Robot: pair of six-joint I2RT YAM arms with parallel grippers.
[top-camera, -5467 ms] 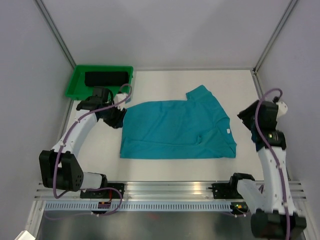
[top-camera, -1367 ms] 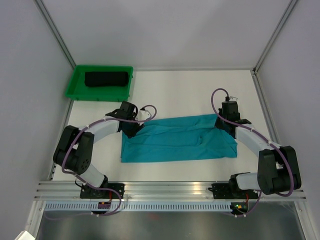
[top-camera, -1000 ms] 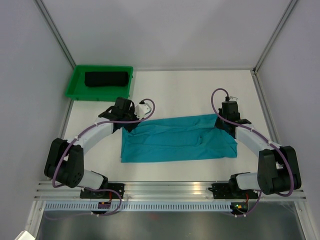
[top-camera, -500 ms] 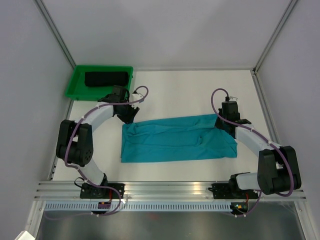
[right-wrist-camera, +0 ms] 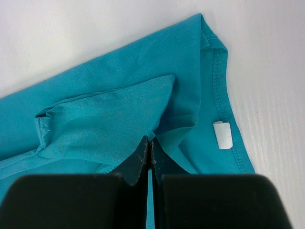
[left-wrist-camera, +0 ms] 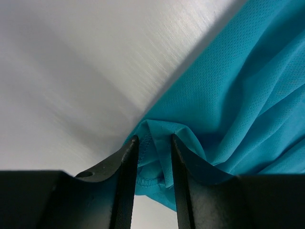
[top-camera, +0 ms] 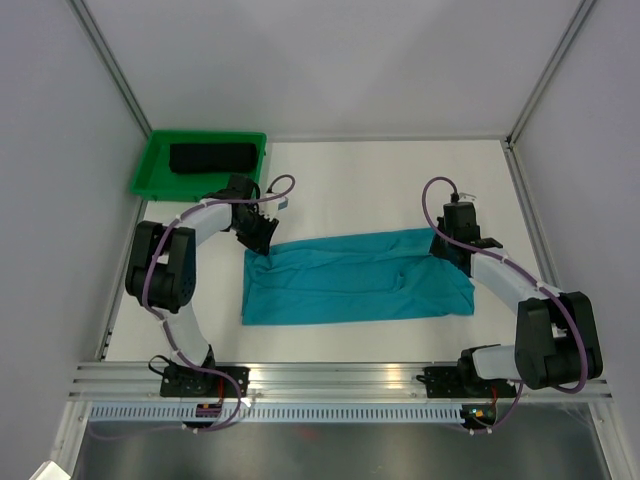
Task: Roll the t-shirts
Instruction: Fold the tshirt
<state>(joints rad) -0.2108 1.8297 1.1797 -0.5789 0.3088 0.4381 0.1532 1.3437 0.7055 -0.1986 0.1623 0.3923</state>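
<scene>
Overhead first: you see the teal t-shirt point(top-camera: 350, 280) lying as a long folded band across the middle of the table point(top-camera: 380, 180), its length running left to right. The black t-shirt point(top-camera: 212, 157) sits as a dark roll inside the green tray point(top-camera: 150, 172) at the far left corner, well apart from the teal one. Your left arm rises from its base, bends at the elbow near the left edge, then curves right, so the left gripper point(top-camera: 256, 238) comes down on the shirt's far left corner. Your right arm mirrors it. Its elbow is out toward the right edge and its forearm slants back to the left, putting the right gripper point(top-camera: 449, 248) on the shirt's far right corner. Both wrists are low, close to the cloth.

Left wrist next: the left gripper point(left-wrist-camera: 155, 140) points down at the edge of the teal t-shirt point(left-wrist-camera: 238, 95), where the cloth meets bare table point(left-wrist-camera: 71, 62). Its fingers point(left-wrist-camera: 126, 162) stand a narrow way apart, and a puckered bunch of stitched hem fills the gap and touches both, but you don't have that corner pinched yet.

Right wrist last: the right gripper point(right-wrist-camera: 150, 143) has its jaws pressed together. Only a thin slit shows, and it is closed on a fold of the teal t-shirt point(right-wrist-camera: 119, 86), whose creases run in to the tips. A small white label point(right-wrist-camera: 222, 135) lies on the cloth just to one side, beside a stitched hem, with bare table point(right-wrist-camera: 267, 71) beyond.
</scene>
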